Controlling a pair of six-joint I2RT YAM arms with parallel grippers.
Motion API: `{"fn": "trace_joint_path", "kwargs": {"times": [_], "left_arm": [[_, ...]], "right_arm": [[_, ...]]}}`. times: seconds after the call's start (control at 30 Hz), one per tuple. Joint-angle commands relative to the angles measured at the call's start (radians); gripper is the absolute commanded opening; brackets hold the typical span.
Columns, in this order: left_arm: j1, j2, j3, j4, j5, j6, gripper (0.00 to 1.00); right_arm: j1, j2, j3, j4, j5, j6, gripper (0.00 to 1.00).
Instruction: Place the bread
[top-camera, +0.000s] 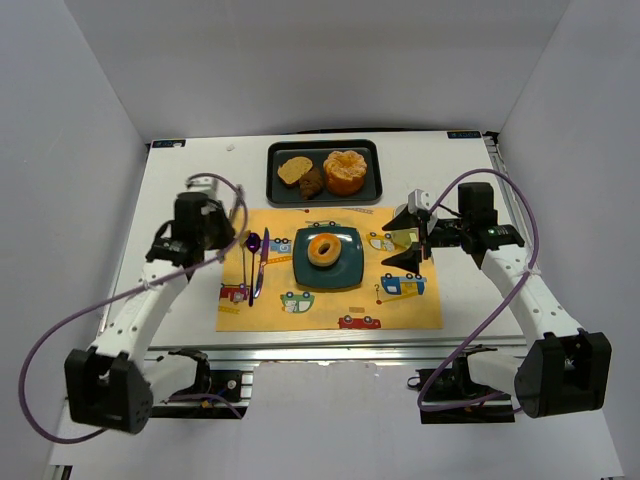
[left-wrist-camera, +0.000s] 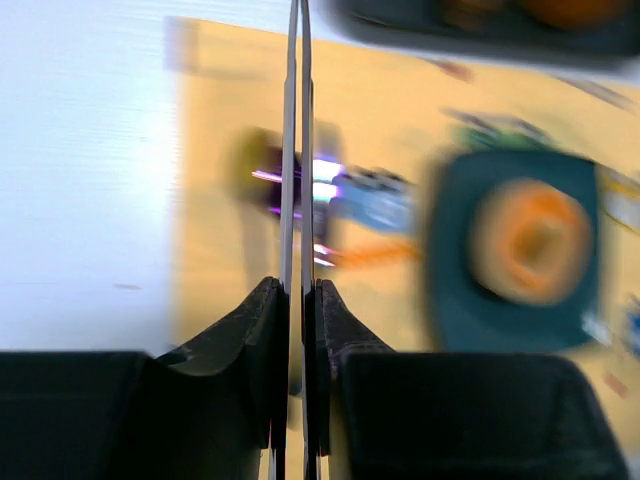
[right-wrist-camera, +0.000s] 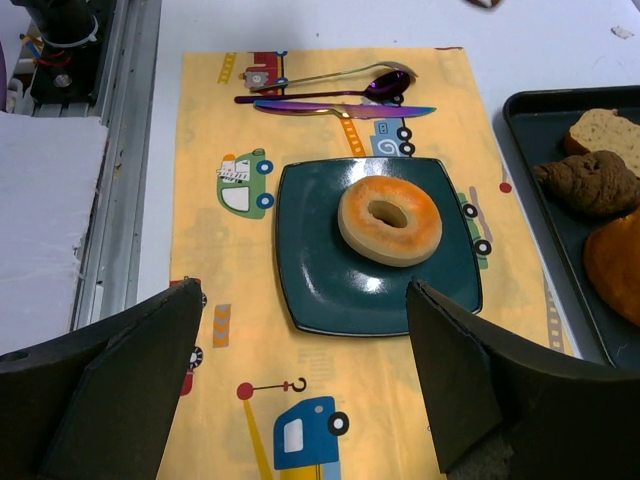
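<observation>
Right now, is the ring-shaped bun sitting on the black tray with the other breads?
No, the bread lies on the teal plate on the yellow mat, apart from the black tray.

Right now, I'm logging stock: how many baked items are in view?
4: the ring bun on the teal plate; in the black tray, a tan slice left, a dark piece middle, an orange pastry right. None seems hidden.
</observation>
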Motion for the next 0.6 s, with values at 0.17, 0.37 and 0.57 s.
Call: {"fn": "trace_joint_path", "kwargs": {"times": [0.17,0.37,0.57], "left_arm": [[0.349,0.292,-0.068,0.219,-0.034,0.345,0.14],[0.440,0.435,-0.139,0.382,0.068,0.337,0.33],[0.447,0.404,-0.174,0.381,-0.003,0.282,0.67]], "right_arm": [[-0.002,-0.005,0.046,-0.031,-0.010,-0.026,0.87],[0.001,-0.031,0.019,0.015,0.077,0.031,0.87],[0.021,-0.040,-0.013,0.154,0.293,0.268,0.89]]}}
